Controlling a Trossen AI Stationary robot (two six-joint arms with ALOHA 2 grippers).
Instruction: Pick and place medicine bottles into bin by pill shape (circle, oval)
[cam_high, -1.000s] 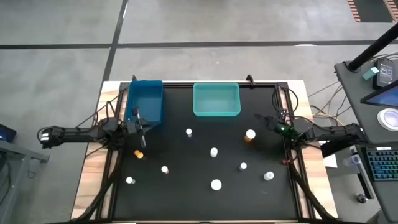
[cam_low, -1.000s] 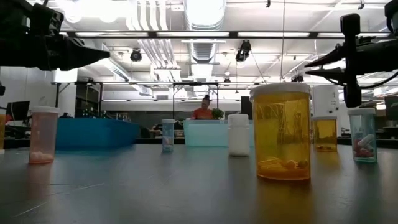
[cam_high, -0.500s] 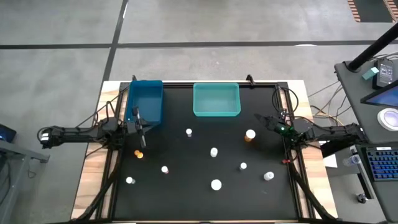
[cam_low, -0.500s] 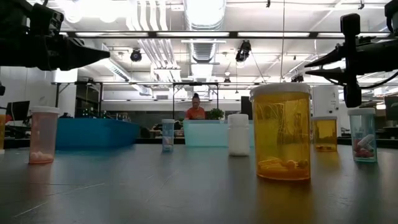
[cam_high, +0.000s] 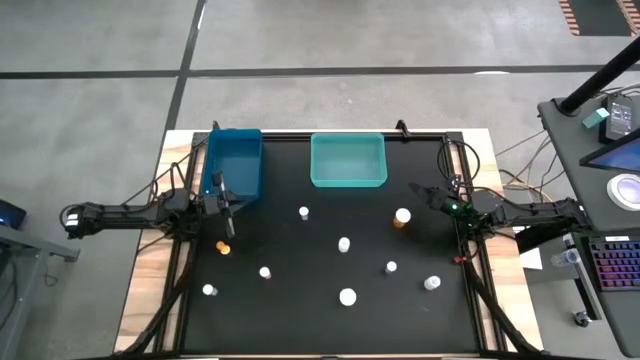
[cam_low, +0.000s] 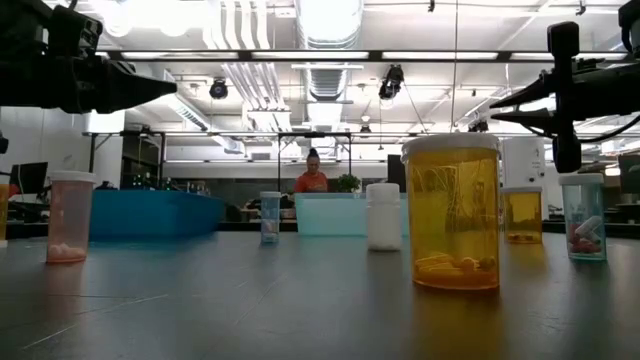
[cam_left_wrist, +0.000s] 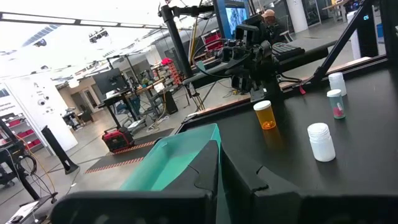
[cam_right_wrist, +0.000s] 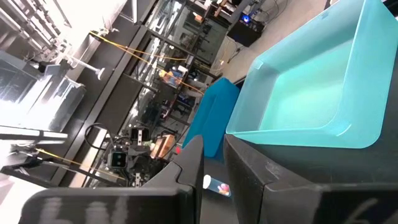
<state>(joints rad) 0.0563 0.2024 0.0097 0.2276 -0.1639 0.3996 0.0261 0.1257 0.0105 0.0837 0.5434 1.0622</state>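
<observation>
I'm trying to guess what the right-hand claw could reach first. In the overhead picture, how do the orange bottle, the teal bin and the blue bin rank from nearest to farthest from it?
From the right claw, at the table's right side:
1. Orange bottle, just in front of the claw, right half of the table.
2. Teal bin, back edge, middle.
3. Blue bin, back left corner, beside the left claw.

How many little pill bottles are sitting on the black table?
9: amber bottles near the left and right grippers; white-capped bottles mid-table, and along the near side. That makes 9.
</observation>
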